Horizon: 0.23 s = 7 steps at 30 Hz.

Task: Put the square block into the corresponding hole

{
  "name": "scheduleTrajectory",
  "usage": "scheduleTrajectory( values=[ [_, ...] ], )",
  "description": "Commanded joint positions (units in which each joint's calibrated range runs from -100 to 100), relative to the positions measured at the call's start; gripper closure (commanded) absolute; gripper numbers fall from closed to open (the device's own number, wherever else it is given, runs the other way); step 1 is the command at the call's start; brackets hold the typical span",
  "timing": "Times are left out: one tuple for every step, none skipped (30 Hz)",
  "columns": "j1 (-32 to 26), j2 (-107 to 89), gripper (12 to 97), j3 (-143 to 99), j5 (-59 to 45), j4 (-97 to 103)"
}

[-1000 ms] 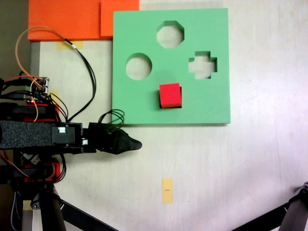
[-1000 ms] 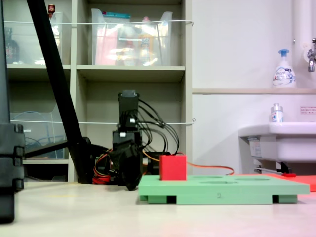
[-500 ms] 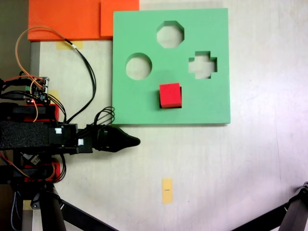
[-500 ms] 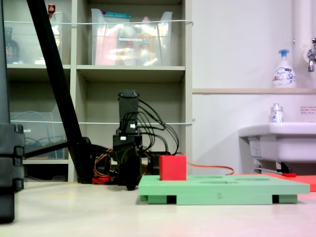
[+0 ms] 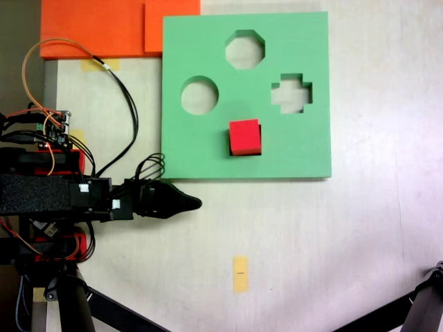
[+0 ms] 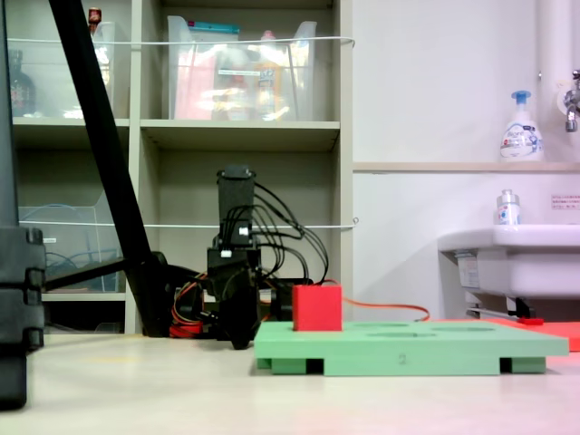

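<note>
The square block [image 5: 244, 137] is a red foam cube standing in the square hole [image 5: 261, 142] of the green board [image 5: 208, 41]. A dark sliver of the hole shows along the cube's right and lower sides. From the side, the block [image 6: 317, 308] sticks up above the board's [image 6: 408, 349] top face. My gripper [image 5: 196, 203] is off the board, just below its lower left corner, with its jaws closed to a point and nothing in them. In the side view the gripper [image 6: 238, 335] hangs low over the table, left of the board.
The board also has round [image 5: 199, 95], octagonal [image 5: 245, 49] and cross-shaped [image 5: 291, 93] cutouts. Orange foam slabs [image 5: 97, 28] lie at the upper left. A yellow tape strip [image 5: 240, 274] marks the table. Tripod legs [image 5: 73, 304] stand at the lower corners, and cables loop by the arm's base.
A second ago the gripper tip was slightly further right; it has drawn back a little to the left and settled. The block and board have not moved.
</note>
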<state>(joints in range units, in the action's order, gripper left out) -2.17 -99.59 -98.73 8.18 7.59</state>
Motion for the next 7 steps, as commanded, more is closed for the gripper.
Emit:
scheduleTrajectory(
  values=[
    [0.0, -0.4, 60.1, -1.3, -0.6, -6.3],
    [0.0, -0.4, 60.1, -1.3, -0.6, -6.3],
    [0.0, -0.4, 60.1, -1.3, -0.6, -6.3],
    [0.0, -0.4, 60.1, -1.3, -0.6, -6.3],
    [0.0, -0.4, 60.1, -1.3, -0.6, -6.3],
    [0.0, -0.4, 60.1, -1.3, -0.6, -6.3],
    [0.0, -0.4, 60.1, -1.3, -0.6, -6.4]
  ],
)
